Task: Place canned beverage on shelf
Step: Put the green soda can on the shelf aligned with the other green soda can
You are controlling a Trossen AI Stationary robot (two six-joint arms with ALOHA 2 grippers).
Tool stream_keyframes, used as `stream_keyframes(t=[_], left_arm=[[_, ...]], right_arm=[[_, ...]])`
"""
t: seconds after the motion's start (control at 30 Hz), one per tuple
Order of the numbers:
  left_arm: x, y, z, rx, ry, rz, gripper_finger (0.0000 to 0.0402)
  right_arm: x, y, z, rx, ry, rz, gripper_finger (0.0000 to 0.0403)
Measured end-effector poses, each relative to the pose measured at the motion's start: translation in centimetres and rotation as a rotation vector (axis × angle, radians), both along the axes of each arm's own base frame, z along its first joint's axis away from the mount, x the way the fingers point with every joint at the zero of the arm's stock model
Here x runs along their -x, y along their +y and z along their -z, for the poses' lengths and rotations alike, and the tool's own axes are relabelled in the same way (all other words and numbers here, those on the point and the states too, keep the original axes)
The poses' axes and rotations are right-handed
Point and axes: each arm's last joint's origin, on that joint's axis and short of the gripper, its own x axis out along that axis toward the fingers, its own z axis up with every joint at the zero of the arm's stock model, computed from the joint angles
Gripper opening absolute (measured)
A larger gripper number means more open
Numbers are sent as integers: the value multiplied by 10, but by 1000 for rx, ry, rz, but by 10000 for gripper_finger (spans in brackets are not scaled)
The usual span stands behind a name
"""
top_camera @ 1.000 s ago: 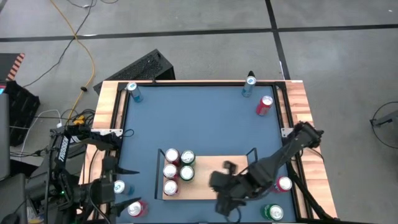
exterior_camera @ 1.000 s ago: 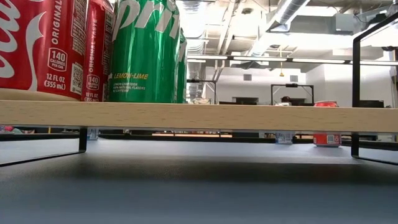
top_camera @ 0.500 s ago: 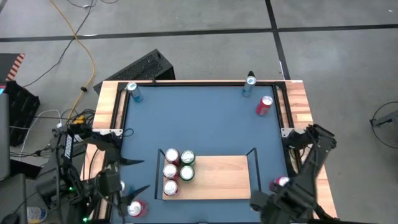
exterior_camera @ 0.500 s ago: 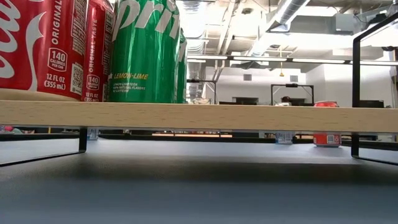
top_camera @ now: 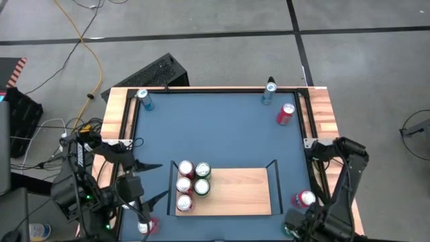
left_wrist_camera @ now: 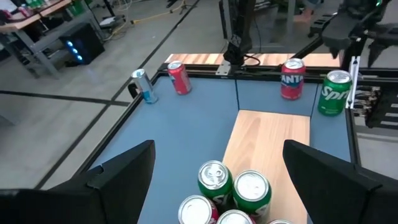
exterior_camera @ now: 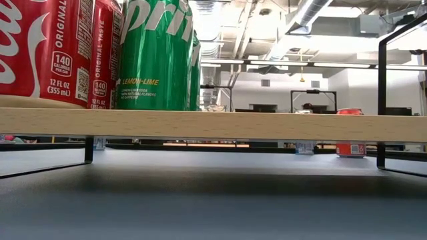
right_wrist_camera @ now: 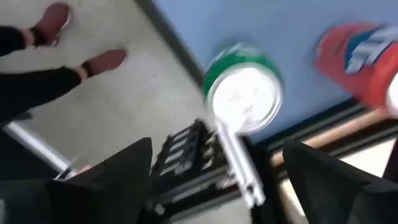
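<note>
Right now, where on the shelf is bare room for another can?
The shelf is bare from the five cans clustered at its left end to the right rail. That left end is crowded.

High cam looks straight down on the whole table (top_camera: 222, 134). Low cam sits at tabletop level right up against the shelf (exterior_camera: 213, 125), looking under it into the room. Left wrist cam faces across that same shelf; right wrist cam stares down near the table's edge.
</note>
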Motion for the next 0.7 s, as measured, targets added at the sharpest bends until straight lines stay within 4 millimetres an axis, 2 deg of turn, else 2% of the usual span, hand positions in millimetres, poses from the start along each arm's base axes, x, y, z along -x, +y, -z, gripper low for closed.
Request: stream_keyframes(t=[0.13, 0.27, 0.53, 0.7], left_arm=[[-4, 5, -1, -6, 6, -12, 339], [-6, 14, -5, 16, 10, -30, 339], [-10, 41, -20, 69, 9, -44, 339], [-26, 51, -26, 87, 45, 3, 339]], right_arm=[[-2, 1, 18, 28, -11, 3, 341], [-1, 0, 24, 78, -62, -44, 332], [3, -7, 24, 148, -45, -94, 330], [4, -6, 24, 145, -48, -131, 330]])
